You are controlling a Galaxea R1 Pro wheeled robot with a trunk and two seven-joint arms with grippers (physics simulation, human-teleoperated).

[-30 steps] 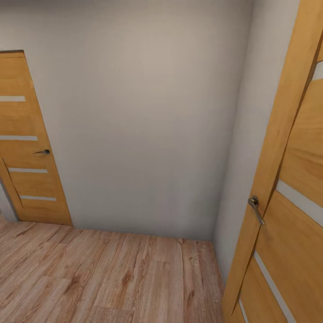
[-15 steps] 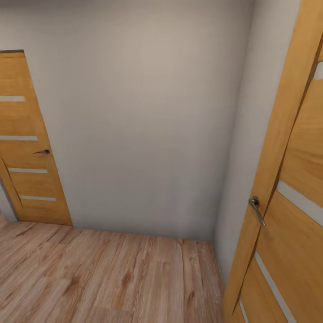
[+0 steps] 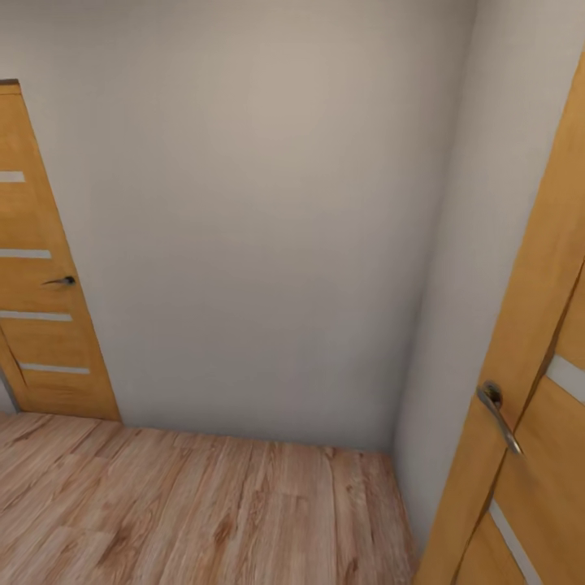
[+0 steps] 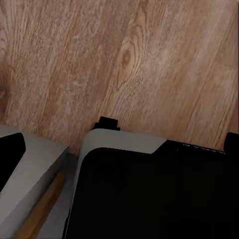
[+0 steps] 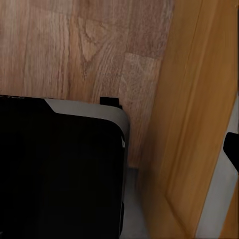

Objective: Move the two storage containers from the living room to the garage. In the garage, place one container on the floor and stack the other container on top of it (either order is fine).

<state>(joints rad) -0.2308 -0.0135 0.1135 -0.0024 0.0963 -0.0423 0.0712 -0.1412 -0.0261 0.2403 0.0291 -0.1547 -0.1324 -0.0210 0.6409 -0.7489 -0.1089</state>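
The storage containers are out of view. I am in a hallway with a light wood-plank floor (image 3: 203, 512) and a plain beige wall (image 3: 260, 227) straight ahead. In the left wrist view, my left gripper (image 4: 122, 146) shows as dark fingertips (image 4: 11, 152) at opposite edges of the picture. They are wide apart, with nothing between them, above my black base (image 4: 149, 199). In the right wrist view, one dark fingertip (image 5: 232, 149) sits at the picture's edge in front of a wooden door, and nothing is held.
A closed wooden door (image 3: 36, 268) with a handle (image 3: 61, 281) stands in the wall at the left. Another wooden door (image 3: 528, 422) with a metal handle (image 3: 497, 414) is close on my right, meeting the wall at a corner (image 3: 422, 325). My base (image 5: 59, 174) sits beside that door.
The whole head view has shifted: the wall looks nearer, the left door sits further left, and the right door further right and lower. The camera moved, not the doors.
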